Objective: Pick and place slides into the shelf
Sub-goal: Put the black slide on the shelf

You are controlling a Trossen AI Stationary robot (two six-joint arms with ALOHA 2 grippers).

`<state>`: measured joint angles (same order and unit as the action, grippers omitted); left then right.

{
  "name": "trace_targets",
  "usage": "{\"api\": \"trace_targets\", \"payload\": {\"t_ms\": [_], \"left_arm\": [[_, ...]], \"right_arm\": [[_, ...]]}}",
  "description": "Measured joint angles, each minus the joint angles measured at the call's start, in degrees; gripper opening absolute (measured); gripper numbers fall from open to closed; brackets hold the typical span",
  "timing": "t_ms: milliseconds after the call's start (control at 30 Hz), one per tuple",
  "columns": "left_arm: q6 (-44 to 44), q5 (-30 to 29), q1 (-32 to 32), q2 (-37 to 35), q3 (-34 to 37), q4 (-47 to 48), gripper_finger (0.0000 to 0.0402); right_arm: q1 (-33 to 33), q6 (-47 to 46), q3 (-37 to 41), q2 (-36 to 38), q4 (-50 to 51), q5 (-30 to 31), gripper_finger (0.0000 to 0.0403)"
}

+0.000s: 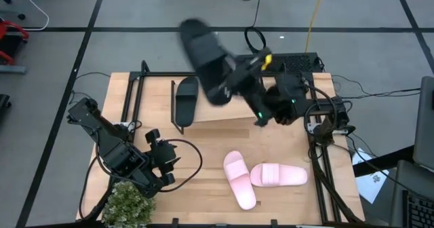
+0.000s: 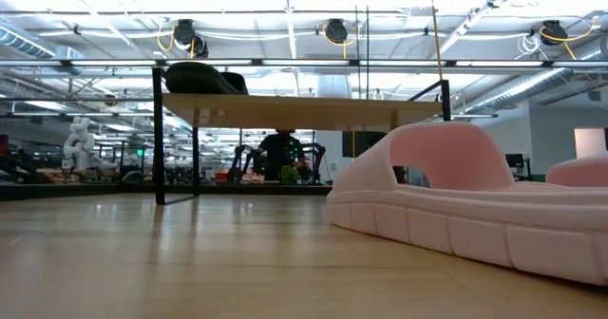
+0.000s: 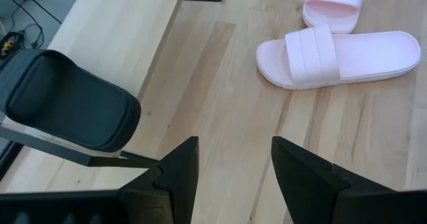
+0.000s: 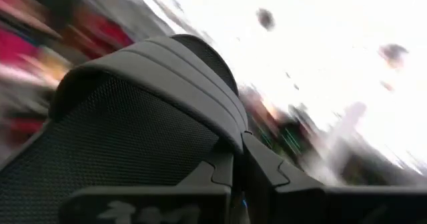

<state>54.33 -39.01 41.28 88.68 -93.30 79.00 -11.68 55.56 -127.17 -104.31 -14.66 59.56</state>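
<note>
One black slide (image 1: 186,99) lies on the shelf's (image 1: 220,117) wooden top near its left end, also seen in the low view as the black slide (image 2: 199,77) on the shelf (image 2: 313,110). My right gripper (image 1: 235,77) is shut on a second black slide (image 1: 205,57), held high over the shelf. Two pink slides (image 1: 239,179) (image 1: 279,176) lie soles down on the table in front of the shelf. My left gripper (image 3: 230,161) hangs open at the table's near left, touching nothing. My right gripper pinches the edge of the black slide's wide strap (image 4: 230,141) between its two fingers (image 4: 217,174). It reaches in from the table's right side. The slide is lifted clear, high above the shelf, and tilted, stretching away from the gripper toward the far left.
A small green plant (image 1: 129,204) stands at the table's near left corner beside my left arm. Black frame rails (image 1: 322,167) run along the table's right side. Bare wood lies between the shelf and the pink slides.
</note>
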Motion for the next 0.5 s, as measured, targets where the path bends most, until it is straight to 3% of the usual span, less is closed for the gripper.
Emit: {"api": "trace_targets", "payload": {"t_ms": [100,167,300,500], "left_arm": [[0.0,0.1,0.0,0.0,0.0,0.0,0.0186],[0.0,0.2,0.0,0.0,0.0,0.0,0.0186],[0.0,0.3,0.1,0.0,0.0,0.5,0.0186],[0.0,1.1,0.1,0.0,0.0,0.6,0.0186]], "right_arm": [[-2.1,-0.2,0.0,0.0,-0.3,-14.2,0.0003],[-3.2,-0.2,0.0,0.0,-1.3,-20.6,0.0003],[-4.8,0.8,-0.4,1.3,-2.2,-26.9,0.0002],[-6.2,-2.8,-6.4,2.8,4.4,-36.6,0.0001]]}}
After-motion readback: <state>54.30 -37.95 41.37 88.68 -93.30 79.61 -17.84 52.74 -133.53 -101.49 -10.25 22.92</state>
